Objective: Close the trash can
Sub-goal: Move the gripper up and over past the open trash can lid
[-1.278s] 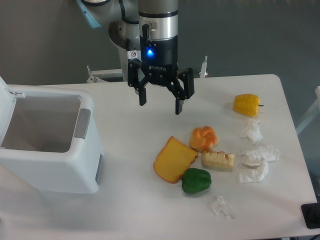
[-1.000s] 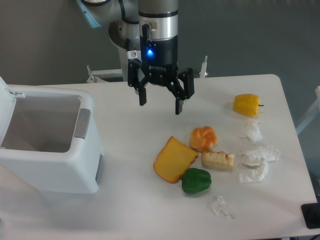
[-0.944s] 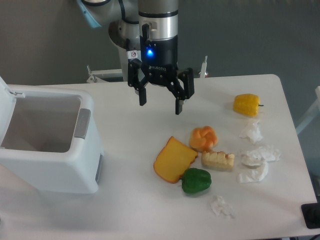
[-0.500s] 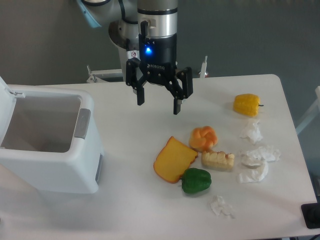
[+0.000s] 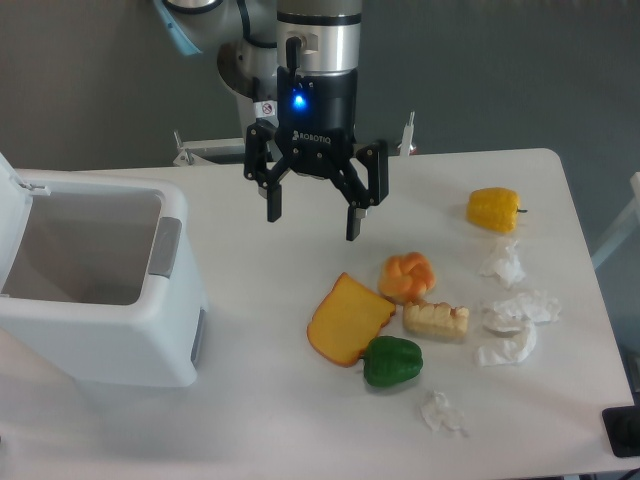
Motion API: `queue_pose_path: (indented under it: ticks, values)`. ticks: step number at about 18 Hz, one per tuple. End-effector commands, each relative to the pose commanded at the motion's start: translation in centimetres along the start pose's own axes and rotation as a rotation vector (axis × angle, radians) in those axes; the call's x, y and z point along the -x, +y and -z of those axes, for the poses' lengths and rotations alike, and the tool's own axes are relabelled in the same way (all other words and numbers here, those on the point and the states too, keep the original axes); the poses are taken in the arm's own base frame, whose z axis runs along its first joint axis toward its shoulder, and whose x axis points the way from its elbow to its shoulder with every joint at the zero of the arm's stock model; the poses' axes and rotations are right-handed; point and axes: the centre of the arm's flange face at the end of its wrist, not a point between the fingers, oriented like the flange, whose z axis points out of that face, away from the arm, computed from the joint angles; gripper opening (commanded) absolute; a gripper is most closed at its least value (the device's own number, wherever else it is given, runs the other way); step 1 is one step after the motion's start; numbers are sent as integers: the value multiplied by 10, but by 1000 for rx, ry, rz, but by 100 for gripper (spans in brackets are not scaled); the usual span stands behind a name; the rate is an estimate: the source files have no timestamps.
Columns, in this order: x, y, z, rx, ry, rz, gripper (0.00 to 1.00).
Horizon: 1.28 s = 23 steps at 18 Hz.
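While the scene holds, we call it line by line.
Gripper: our black 2-finger gripper [image 5: 311,226] hangs spread wide and empty; since a moment ago it has swung slightly, its near finger drifting towards the bin.
Trash can: the large white boxy plastic trash can [image 5: 110,330] sits at the table's left edge, mouth open, white hinged lid [image 5: 12,205] tipped up at its far left side.
Gap: gripper and bin are well apart.
Meaning: we judge the approach is only starting; the lid is untouched.
Bystanders: orange bread slice [image 5: 347,318] and green pepper [image 5: 392,361] lie nearby.
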Motion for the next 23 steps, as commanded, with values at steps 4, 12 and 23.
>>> queue_pose_path:
  ticks: [4, 12, 23]
  values:
    - [-19, -12, 1, -17, 23, 78, 100]
    - [-77, -59, 13, -70, 83, 182, 100]
    - [-125, -78, 30, -105, 145, 221, 100]
